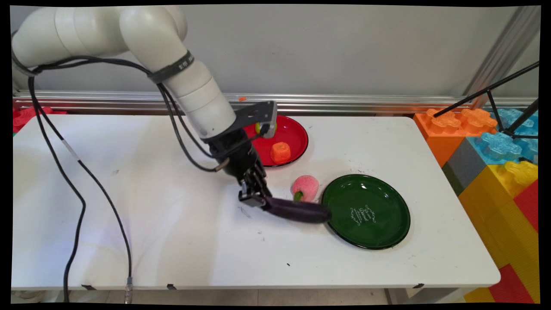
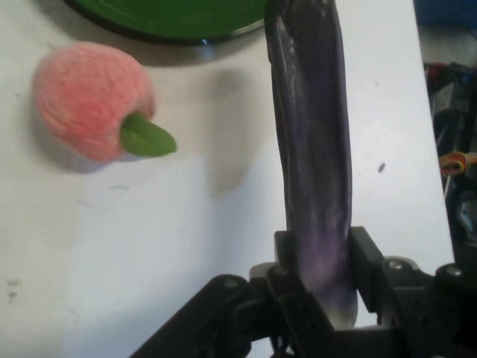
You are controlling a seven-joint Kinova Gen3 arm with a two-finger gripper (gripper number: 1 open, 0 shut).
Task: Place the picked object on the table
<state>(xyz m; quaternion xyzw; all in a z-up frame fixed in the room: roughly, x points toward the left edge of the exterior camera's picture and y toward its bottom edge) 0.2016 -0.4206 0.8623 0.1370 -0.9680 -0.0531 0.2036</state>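
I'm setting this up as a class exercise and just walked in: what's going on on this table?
A white robot arm's black two-finger gripper is shut on one end of a long dark purple toy eggplant, whose far end reaches the rim of an empty round green plate. A fuzzy pink toy peach with a green leaf lies on the white table just beside the eggplant. Further back, a round red plate holds an orange toy chunk.

eggplant dark purple | peach pink, green leaf | plates green, red
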